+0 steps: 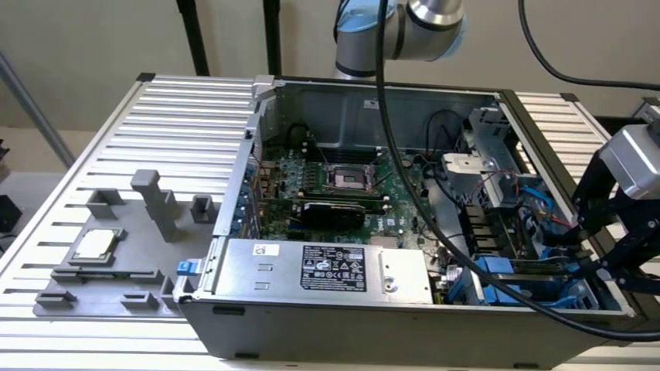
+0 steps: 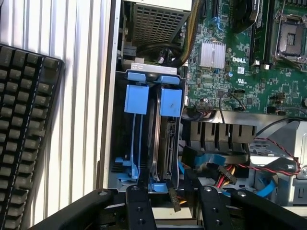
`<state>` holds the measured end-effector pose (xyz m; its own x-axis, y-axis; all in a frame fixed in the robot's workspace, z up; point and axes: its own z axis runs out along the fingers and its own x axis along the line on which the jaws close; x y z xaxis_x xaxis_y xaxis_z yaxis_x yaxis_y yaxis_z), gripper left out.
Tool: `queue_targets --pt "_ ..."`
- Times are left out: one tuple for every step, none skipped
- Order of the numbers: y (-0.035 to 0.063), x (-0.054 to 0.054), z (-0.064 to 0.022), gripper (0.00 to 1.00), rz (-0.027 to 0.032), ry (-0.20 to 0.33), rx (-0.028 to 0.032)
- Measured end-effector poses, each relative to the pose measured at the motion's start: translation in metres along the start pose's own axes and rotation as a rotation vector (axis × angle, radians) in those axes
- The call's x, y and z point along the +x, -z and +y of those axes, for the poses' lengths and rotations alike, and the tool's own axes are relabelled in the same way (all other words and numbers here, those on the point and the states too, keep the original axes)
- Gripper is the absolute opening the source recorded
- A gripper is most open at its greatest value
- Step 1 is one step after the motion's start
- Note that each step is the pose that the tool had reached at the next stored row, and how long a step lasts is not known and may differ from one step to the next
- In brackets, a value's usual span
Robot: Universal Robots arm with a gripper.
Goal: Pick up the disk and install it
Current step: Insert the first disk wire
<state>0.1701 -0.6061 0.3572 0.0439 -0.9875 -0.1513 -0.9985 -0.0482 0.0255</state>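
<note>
Your gripper (image 1: 610,267) hangs over the open computer case (image 1: 361,334), above the corner of the case that is nearest the camera on the exterior view's right. In the wrist view the gripper (image 2: 168,181) has its two black fingers (image 2: 139,203) standing apart, so the tool is open and is not squeezing anything. The disk (image 2: 164,143) stands on its thin edge in the drive bay (image 2: 120,158) at that same corner, and its near end shows in the gap between the fingers. You can see its grey metal side with a bright blue rail along it. Two blue tabs (image 2: 170,101) sit side by side at the end of the bay farthest from the gripper. In the exterior view the disk (image 1: 502,280) shows as blue and grey, low in the case, just beside the big silver box with the black and white label (image 1: 320,270). The green motherboard (image 1: 341,182) fills the middle of the case. The case sits on a ribbed metal table (image 1: 185,100). Near the table's edge on the exterior view's left is a grey holder (image 1: 103,280), and a small square silver chip (image 1: 95,245) rests on it, well apart from the gripper. A black keyboard (image 2: 24,134) lies on the table just beside the case wall next to the drive bay.
</note>
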Motion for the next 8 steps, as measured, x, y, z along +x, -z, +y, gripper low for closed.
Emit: queue_targets --pt "0.0003 0.0000 0.0000 0.43 -0.0003 0.000 -0.0002" --pt "0.0003 -0.0001 0.0000 0.43 -0.0008 0.001 -0.0006" --pt "0.0004 -0.0001 0.0000 0.43 -0.0009 0.003 -0.0010" --pt "0.0005 -0.0001 -0.0001 0.43 -0.0009 0.006 -0.0017" --pt "0.0005 -0.0001 -0.0005 0.43 -0.0009 0.009 -0.0026" --pt "0.0005 0.0000 -0.0010 0.43 -0.0008 0.014 -0.0039" --pt "0.0005 0.0000 -0.0018 0.43 -0.0007 0.022 -0.0056" --pt "0.0006 0.0001 -0.0027 0.43 -0.0007 0.029 -0.0071"
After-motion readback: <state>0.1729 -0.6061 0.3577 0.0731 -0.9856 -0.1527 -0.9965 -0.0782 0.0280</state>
